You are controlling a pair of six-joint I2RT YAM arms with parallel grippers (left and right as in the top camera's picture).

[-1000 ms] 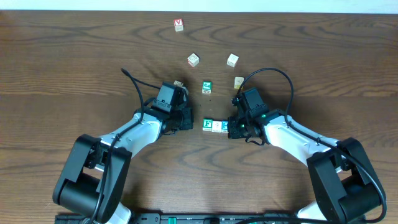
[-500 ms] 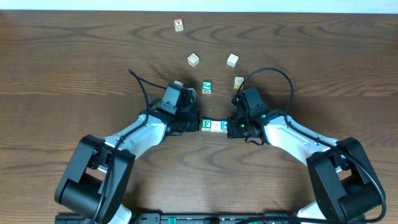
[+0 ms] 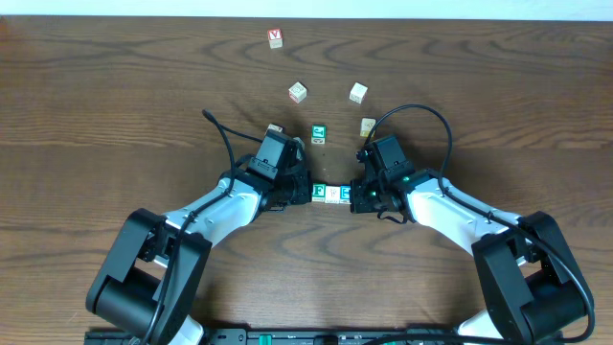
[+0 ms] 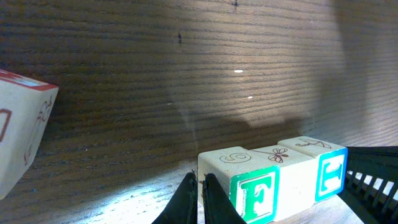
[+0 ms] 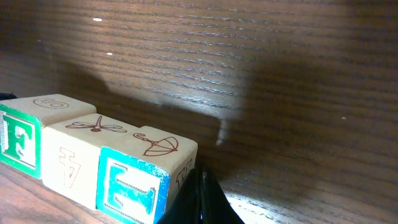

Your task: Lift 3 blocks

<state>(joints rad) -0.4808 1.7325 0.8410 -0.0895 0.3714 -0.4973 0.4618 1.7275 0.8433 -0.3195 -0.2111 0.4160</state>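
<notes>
Three blocks stand side by side in a row on the table: a green block [image 3: 320,192] [image 4: 252,193] [image 5: 15,140] with a green F, a cream block [image 3: 334,194] [image 4: 292,180] [image 5: 68,158], and a blue block [image 3: 346,195] [image 4: 329,174] [image 5: 134,186]. My left gripper [image 3: 308,192] [image 4: 200,199] is shut, its tips against the green block's outer side. At the other end of the row my right gripper [image 3: 355,196] [image 5: 200,199] is shut too, tips pressed to the blue block's outer side. Neither holds anything between its fingers.
Loose cubes lie farther back: a red-lettered cube [image 3: 276,37], two pale cubes [image 3: 298,92] [image 3: 358,93], a tan cube [image 3: 368,126], another green cube [image 3: 319,134], and a small cube [image 3: 276,128] behind my left wrist. A red-marked cube [image 4: 22,130] fills the left wrist view's left edge.
My left arm has swung right until its shut tips reached the green block. The right arm and the row of blocks have stayed put.
</notes>
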